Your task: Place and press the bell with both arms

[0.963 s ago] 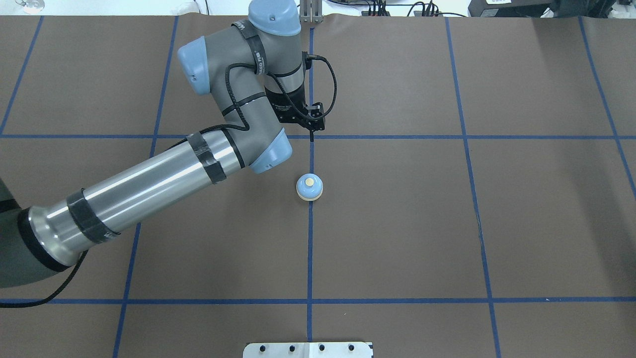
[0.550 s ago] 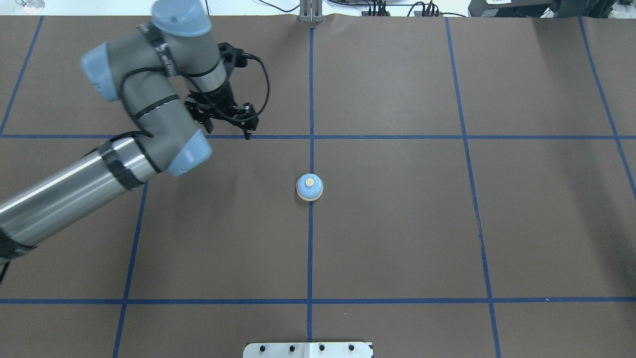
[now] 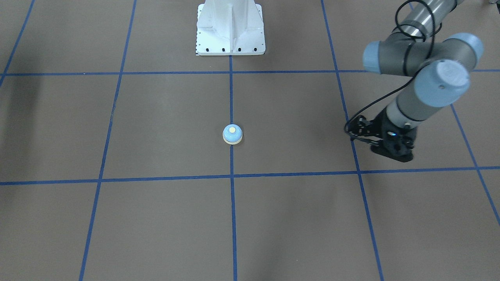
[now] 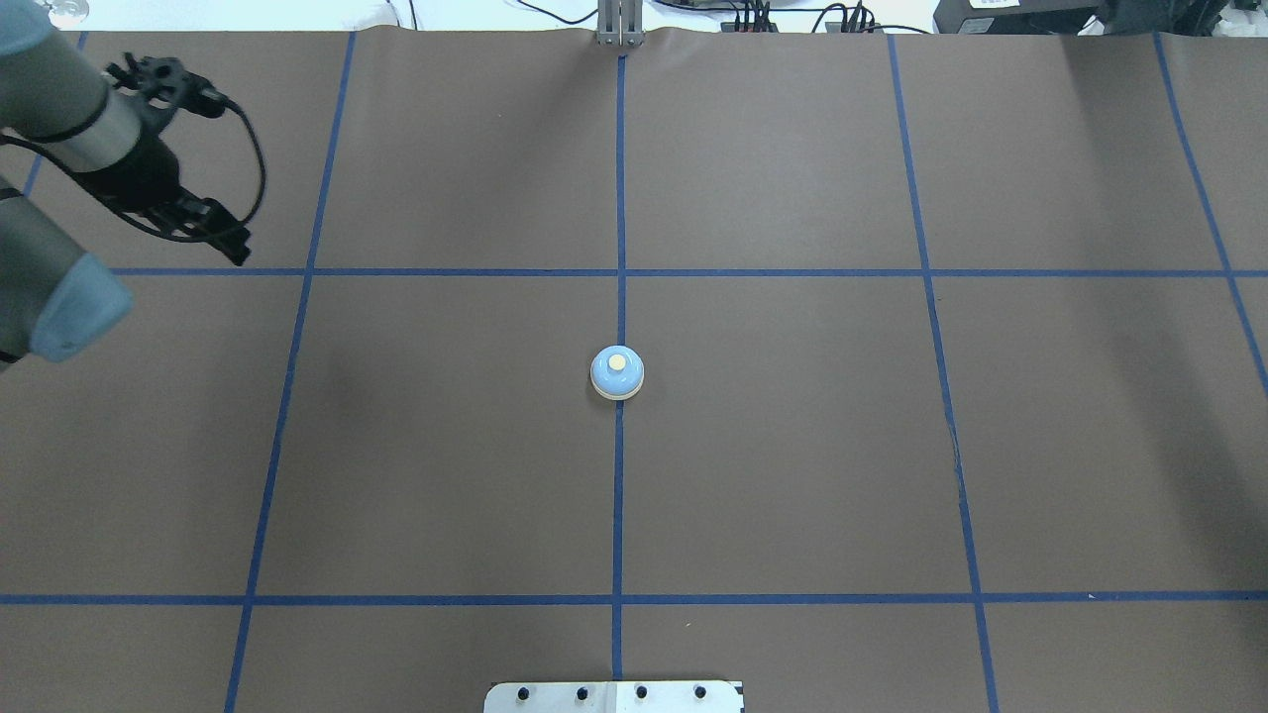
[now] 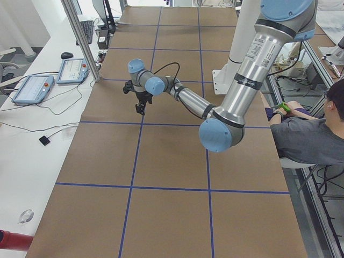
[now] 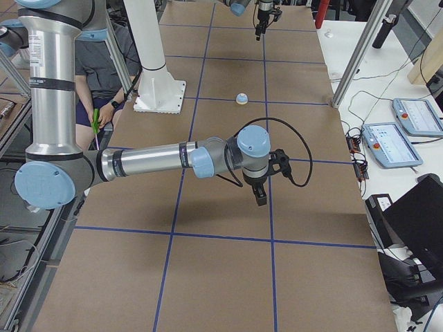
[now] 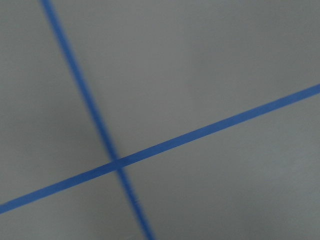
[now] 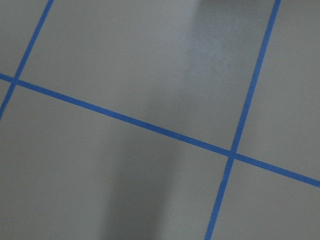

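Left arm (image 5: 236,86) is reaching out over the table's left side. Left gripper (image 4: 238,255) is pointing down, fingers apart. Right gripper (image 6: 259,197) is hovering over the brown paper (image 4: 792,446), spread: can't tell. Bell (image 4: 617,373) is sitting upright between both grippers, well apart from each.

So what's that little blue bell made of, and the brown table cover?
The bell looks like painted metal, maybe plastic: smooth light-blue dome, cream button and base. The table cover looks like matte brown paper, dull with no glare.
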`<control>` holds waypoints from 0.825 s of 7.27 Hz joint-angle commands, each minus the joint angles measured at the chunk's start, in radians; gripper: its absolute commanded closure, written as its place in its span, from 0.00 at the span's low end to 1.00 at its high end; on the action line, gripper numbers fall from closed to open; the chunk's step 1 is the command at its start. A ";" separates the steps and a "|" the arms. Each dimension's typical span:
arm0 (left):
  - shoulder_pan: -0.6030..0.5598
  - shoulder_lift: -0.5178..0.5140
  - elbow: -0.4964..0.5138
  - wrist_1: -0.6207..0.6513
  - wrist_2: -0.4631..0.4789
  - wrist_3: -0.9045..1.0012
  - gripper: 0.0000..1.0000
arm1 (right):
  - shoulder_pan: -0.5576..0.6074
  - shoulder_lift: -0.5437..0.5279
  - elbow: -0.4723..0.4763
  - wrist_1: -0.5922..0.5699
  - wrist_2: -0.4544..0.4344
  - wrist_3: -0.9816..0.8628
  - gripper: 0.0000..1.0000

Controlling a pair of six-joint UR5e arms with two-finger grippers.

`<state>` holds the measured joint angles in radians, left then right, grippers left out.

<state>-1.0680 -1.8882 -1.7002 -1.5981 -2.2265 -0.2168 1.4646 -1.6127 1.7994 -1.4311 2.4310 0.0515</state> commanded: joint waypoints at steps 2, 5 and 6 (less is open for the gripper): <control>-0.289 0.242 -0.044 0.001 -0.015 0.370 0.00 | -0.149 0.023 0.072 0.087 -0.003 0.336 0.00; -0.461 0.331 -0.003 0.007 -0.005 0.399 0.00 | -0.288 0.108 0.138 0.086 -0.097 0.630 0.00; -0.472 0.383 -0.016 0.007 -0.004 0.399 0.00 | -0.349 0.149 0.144 0.081 -0.166 0.725 0.00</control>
<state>-1.4984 -1.5566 -1.7111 -1.5947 -2.2320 0.1749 1.1894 -1.5114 1.9287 -1.3464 2.3412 0.6448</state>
